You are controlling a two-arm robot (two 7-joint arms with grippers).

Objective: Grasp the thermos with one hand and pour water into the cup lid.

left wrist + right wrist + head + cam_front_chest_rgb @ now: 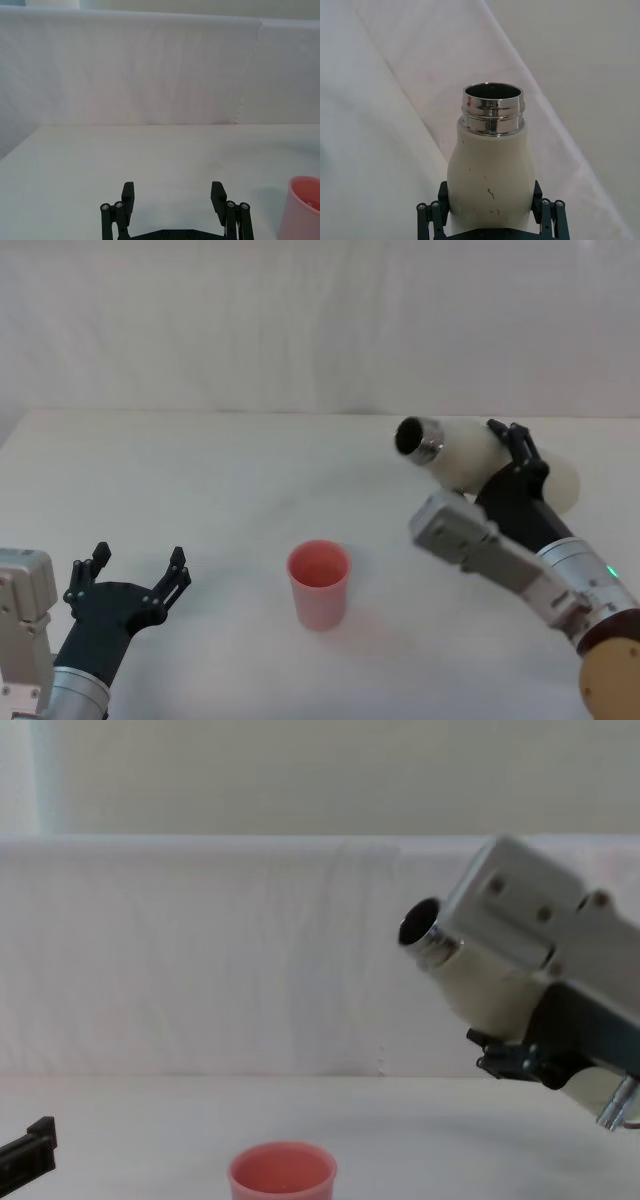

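So the table point(200, 470) is a plain white surface with a white backdrop behind it. The right gripper point(490, 212) has the thermos point(462, 452) lifted off the table and tipped over on its side, with the open steel neck point(418, 437) pointing toward the robot's left. The fingers point(546, 217) are clamped on either side of the cream body, low down below the shoulders. From the chest view the mouth sits well above the cup lid point(319, 583) and off to the right of it, so I'd say it isn't lined up over the cup yet.

My guess is that the bottle is stiff steel under a smooth painted coat, so it won't squash but could slip or twist in the pads, more so if it's heavy with water. Gripping mid-body seems right to me, since the rounded shoulder would slide out.

The left gripper point(128, 590) sits idle low at the robot's left, near the table, with its fingers spread wide on nothing.

The pink cup lid stands upright on the table between the two arms. It looks light and thin-walled, so a bump could probably knock it over.
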